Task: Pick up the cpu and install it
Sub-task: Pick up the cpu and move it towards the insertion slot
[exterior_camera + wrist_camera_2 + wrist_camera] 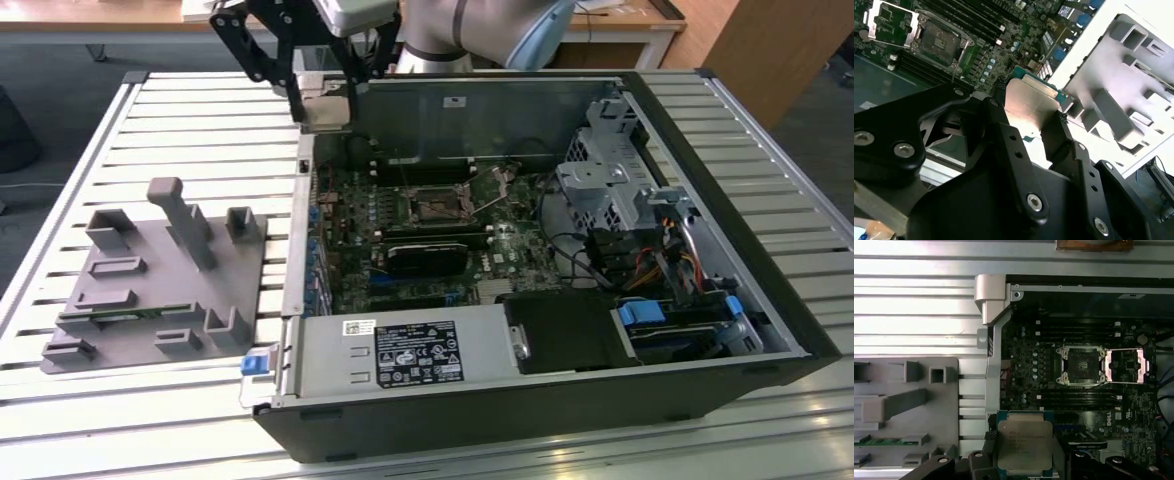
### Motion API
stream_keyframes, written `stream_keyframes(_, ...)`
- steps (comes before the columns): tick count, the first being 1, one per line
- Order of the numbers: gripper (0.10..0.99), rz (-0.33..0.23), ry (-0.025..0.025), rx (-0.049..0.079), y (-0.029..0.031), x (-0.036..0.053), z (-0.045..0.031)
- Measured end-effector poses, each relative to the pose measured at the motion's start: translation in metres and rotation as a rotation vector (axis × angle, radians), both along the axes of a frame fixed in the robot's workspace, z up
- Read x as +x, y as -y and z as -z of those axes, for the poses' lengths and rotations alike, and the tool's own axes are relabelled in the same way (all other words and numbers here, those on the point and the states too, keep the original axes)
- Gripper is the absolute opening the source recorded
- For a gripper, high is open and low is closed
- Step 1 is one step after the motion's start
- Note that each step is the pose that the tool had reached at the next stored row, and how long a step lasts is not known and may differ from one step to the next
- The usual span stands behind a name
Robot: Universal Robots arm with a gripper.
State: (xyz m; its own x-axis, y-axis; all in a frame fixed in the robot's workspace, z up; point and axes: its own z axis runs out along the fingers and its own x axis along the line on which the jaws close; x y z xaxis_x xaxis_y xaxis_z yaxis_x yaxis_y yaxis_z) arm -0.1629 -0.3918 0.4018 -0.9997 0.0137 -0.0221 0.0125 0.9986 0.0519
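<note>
The cpu [1025,444], a flat square chip with a silvery top and green edge, sits between the black fingers of my gripper [1025,462], which is shut on it. In the second wrist view the cpu [1029,100] shows its metal face between the two fingers [1004,135]. In the exterior view my gripper [324,95] hangs with the cpu [324,108] above the case's rear corner on the exterior view's left, apart from the motherboard. The socket [1080,365] lies bare with its metal load plate [1124,365] swung open beside it; the socket [434,205] is below and to the right of the gripper.
The open computer case [747,300] lies on a slatted metal table [80,160]. A grey plastic tray [154,290] with raised blocks sits to the case's left and holds a green memory stick [889,441]. Drive cage and cables [627,200] crowd the case's right side.
</note>
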Motion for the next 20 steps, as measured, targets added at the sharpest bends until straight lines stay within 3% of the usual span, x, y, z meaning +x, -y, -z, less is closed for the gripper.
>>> stream_keyframes(8,0.533,0.000,0.0000,0.000,-0.0180,0.0142,0.0008)
stream_keyframes(20,0.533,0.000,-0.0001,0.000,-0.0373,0.0570,0.0052)
